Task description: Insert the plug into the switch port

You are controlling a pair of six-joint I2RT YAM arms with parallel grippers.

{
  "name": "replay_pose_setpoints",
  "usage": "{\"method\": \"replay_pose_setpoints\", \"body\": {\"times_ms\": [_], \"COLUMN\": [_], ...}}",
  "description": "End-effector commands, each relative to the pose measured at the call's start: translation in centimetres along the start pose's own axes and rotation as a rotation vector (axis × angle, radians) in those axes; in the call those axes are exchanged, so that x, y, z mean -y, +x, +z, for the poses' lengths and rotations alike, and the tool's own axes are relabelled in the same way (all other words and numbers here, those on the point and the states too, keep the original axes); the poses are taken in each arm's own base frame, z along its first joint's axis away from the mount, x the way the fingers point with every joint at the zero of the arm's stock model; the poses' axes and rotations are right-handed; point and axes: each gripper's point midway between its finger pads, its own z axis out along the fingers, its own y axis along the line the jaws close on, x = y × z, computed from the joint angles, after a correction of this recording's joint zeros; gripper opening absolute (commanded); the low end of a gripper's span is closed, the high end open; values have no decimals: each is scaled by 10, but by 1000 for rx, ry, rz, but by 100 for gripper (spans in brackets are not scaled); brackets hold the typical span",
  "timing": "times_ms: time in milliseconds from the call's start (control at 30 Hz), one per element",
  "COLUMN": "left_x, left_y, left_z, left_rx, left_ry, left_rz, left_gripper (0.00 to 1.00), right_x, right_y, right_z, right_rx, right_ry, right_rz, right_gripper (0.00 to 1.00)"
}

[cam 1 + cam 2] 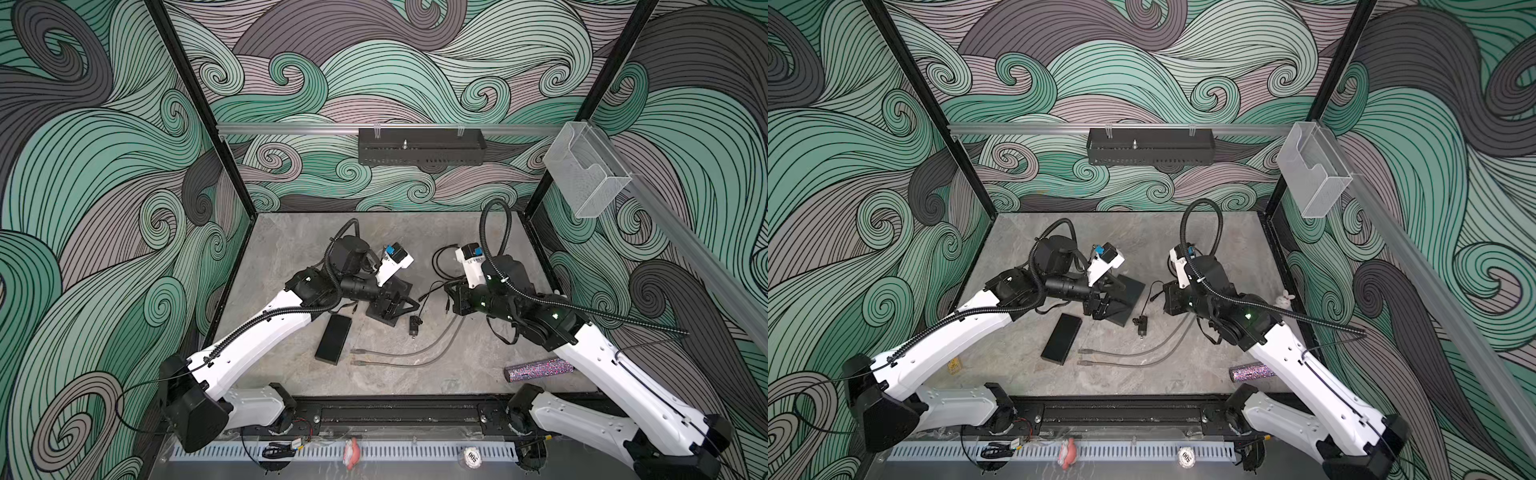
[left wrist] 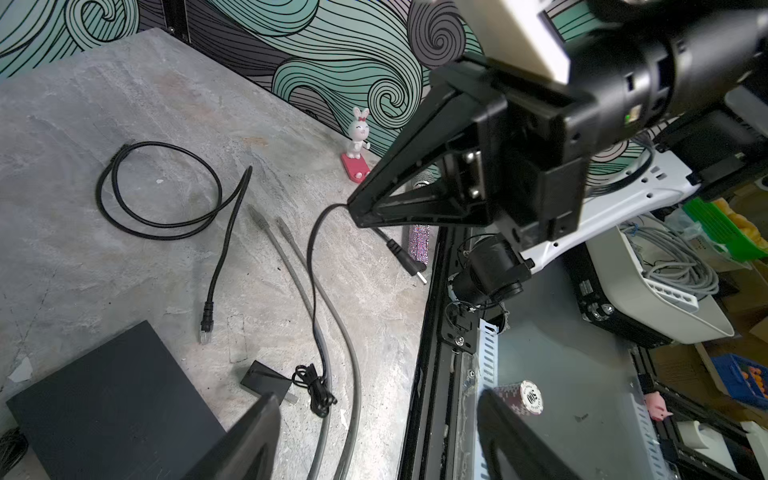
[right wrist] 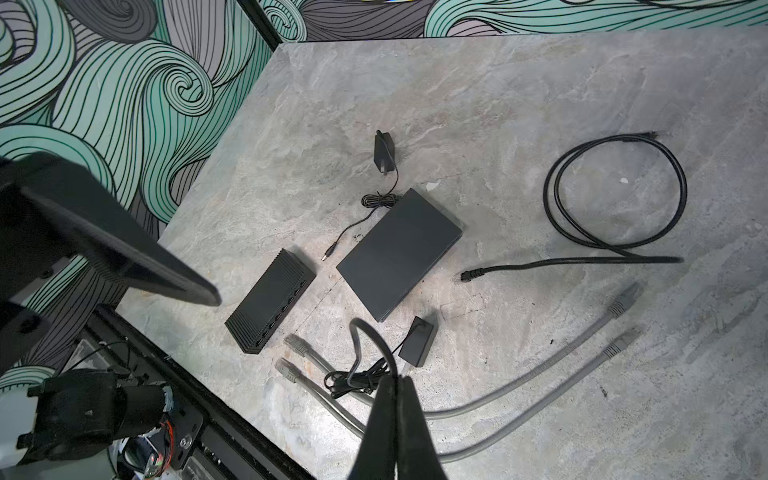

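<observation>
We see the right jaws pressed together on a thin black power cord, right of centre in both top views, and its black angled barrel plug dangles just beneath them. The left jaws stand apart, empty, above the flat black rectangular box. The ribbed black switch box lies on the grey stone-look table, lower left of centre.

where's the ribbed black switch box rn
In a top view the ribbed black switch box lies on the grey stone table, left of centre, left of the two grey cable plugs.
</observation>
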Motion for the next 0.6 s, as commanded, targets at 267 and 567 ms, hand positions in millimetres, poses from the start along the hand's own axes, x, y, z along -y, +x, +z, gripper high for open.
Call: {"method": "replay_pose_setpoints", "body": {"times_ms": [267, 567], "left_x": [1, -2], "left_y": [9, 18], "left_z": [32, 39], "left_rx": [-53, -94], "left_ry": [51, -9], "left_rz": [-89, -73], "left_gripper": [64, 48], "right_x": [22, 19], "right_y": [-1, -6], "right_z": [0, 8], "right_rx": [223, 228], "right_ry": [-15, -37], "right_rz": [461, 649], "right_gripper": [0, 0]}}
